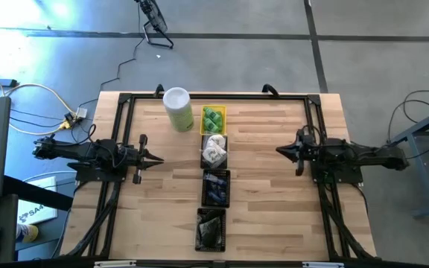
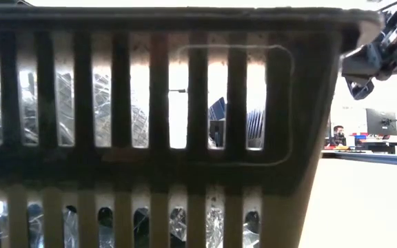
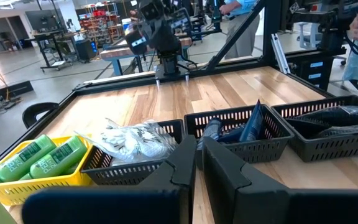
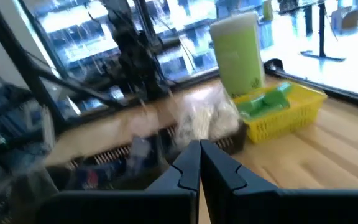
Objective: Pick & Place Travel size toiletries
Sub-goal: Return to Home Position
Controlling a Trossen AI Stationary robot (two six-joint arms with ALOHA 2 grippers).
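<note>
Both arms sit at their own sides of the desk (image 1: 267, 201), and I hold nothing with either. My left pincer (image 3: 199, 163) has its fingers all but together, only a thin slit between them; my right pincer (image 4: 199, 163) is pressed together.

Ahead of the left pincer runs a row of baskets, and all the toiletries I can see lie in them. The green bottles (image 3: 42, 158) lie in the yellow basket (image 3: 17, 186). The white crinkly wrapped pieces (image 3: 132, 140) are heaped in the black basket (image 3: 126, 169) directly ahead. The dark blue packets (image 3: 252, 121) stand tilted in the next black basket (image 3: 263, 146). The pale-green canister (image 4: 238, 53) stands just beyond the yellow basket, seen from the right pincer.

I'd judge the bottles light, stiff and smooth enough to slip, so I'd grip across mid-body. The packets look flat and soft; pinch an upstanding edge. The wrapped pieces should crush easily, so close on them gently.

The bottles carry pale labels, but I can read no writing on them
</note>
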